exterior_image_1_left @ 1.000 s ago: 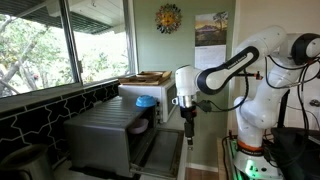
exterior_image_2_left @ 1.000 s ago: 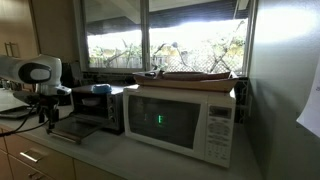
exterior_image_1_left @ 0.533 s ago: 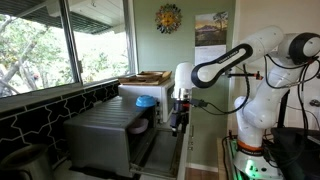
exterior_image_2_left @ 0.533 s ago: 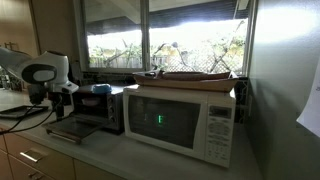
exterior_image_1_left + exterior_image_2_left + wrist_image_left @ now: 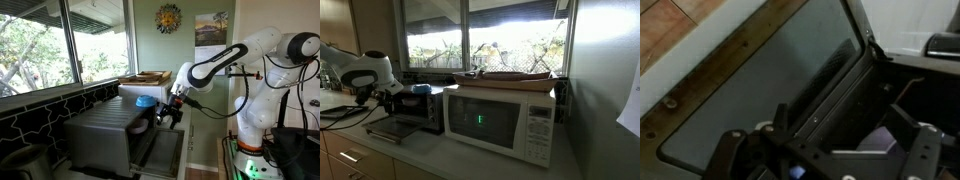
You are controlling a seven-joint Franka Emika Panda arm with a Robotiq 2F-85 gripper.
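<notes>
A black toaster oven (image 5: pixel 105 135) (image 5: pixel 418 108) stands on the counter with its glass door (image 5: pixel 160 148) (image 5: pixel 388 130) (image 5: pixel 760 90) folded down flat. My gripper (image 5: pixel 165 119) (image 5: pixel 392 95) (image 5: pixel 840 140) hangs tilted over the door, right at the oven's mouth, open with nothing between its fingers (image 5: pixel 781 116). In the wrist view the dark oven cavity (image 5: pixel 905 90) lies just ahead. A blue object (image 5: pixel 146 101) (image 5: pixel 420 88) rests on top of the oven.
A white microwave (image 5: pixel 505 118) (image 5: pixel 140 88) stands beside the oven, with a wooden tray (image 5: pixel 515 76) (image 5: pixel 146 76) on top. Windows (image 5: pixel 60 40) run behind the counter. The white arm's base (image 5: pixel 255 115) stands next to the counter end.
The arm has swung from upright above the open door toward the oven and tilted, bringing the gripper higher and closer to the oven's mouth. The jaws stayed open.
</notes>
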